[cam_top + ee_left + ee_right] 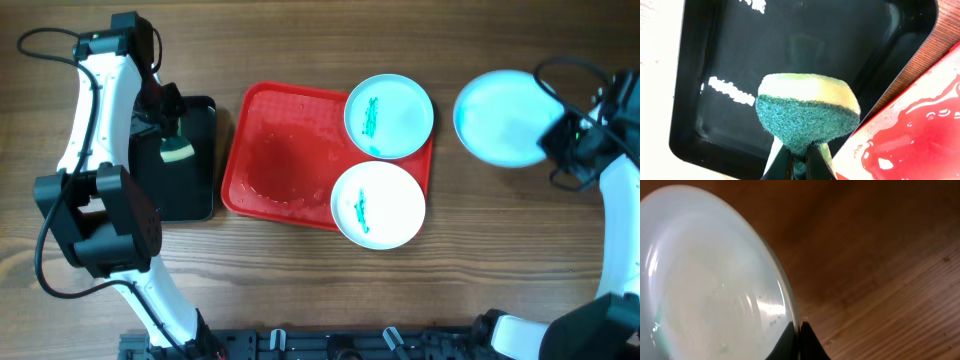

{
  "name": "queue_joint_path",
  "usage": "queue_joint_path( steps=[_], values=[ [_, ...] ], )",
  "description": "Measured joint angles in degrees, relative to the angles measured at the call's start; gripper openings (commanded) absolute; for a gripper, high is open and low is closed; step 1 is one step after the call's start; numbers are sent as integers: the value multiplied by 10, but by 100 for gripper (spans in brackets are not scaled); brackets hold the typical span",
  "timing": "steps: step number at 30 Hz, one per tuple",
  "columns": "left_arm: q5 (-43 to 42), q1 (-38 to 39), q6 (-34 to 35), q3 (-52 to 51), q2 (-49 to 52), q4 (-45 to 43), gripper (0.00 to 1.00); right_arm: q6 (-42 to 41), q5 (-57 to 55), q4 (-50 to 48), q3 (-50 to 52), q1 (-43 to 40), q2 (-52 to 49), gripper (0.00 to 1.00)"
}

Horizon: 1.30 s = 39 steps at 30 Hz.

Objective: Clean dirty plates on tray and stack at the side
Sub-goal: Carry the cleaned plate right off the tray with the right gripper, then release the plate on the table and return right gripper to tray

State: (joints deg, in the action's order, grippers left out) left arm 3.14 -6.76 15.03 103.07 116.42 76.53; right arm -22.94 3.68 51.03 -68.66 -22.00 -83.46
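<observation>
Right of the red tray (275, 150), the right gripper (800, 330) pinches the rim of a clean plate (500, 118), tilted over the wooden table (500, 260). Two smeared plates (389, 116) (378, 204) lie at the tray's right end, overhanging its edges. Left of the tray, the left gripper (800, 155) clamps a sponge (807, 107) over the black tray (195, 190).

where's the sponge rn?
Overhead view, left side: the sponge is pinched in the left claw over the black tray, which sits just left of the red tray.

Glossy red plastic tray (280, 150), wood-grain table (500, 260)
</observation>
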Motion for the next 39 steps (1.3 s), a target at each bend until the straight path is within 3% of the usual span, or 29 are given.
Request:
queue_joint_path(
  steps=[6,10,11,13,14,17,23,25,31,35,39],
  values=[
    [0,0,0,-1,0,0,4,-4,1,-198,189,-29,-1,4],
    [0,0,2,-1,0,0,4,-4,-19,-289,253,-29,-1,4],
    [0,0,2,-1,0,0,4,-4,-24,-299,262,-29,-1,8],
    [0,0,2,-1,0,0,4,-5,-36,-320,270,-29,-10,42],
    [0,0,2,-1,0,0,4,-6,-37,-328,270,-29,-17,48],
    [0,0,2,-1,0,0,4,14,-22,-331,270,-29,-30,51],
    [0,0,3,-1,0,-3,4,92,87,-203,167,5,-35,51],
    [0,0,4,-1,0,-3,4,116,111,-202,136,59,-35,46],
    [0,0,4,-1,0,-3,4,141,117,-195,130,211,-83,43],
    [0,0,3,-1,0,-3,4,144,114,-195,130,237,-157,31],
    [0,0,3,-1,0,-3,4,148,113,-212,130,246,-193,6]
  ],
)
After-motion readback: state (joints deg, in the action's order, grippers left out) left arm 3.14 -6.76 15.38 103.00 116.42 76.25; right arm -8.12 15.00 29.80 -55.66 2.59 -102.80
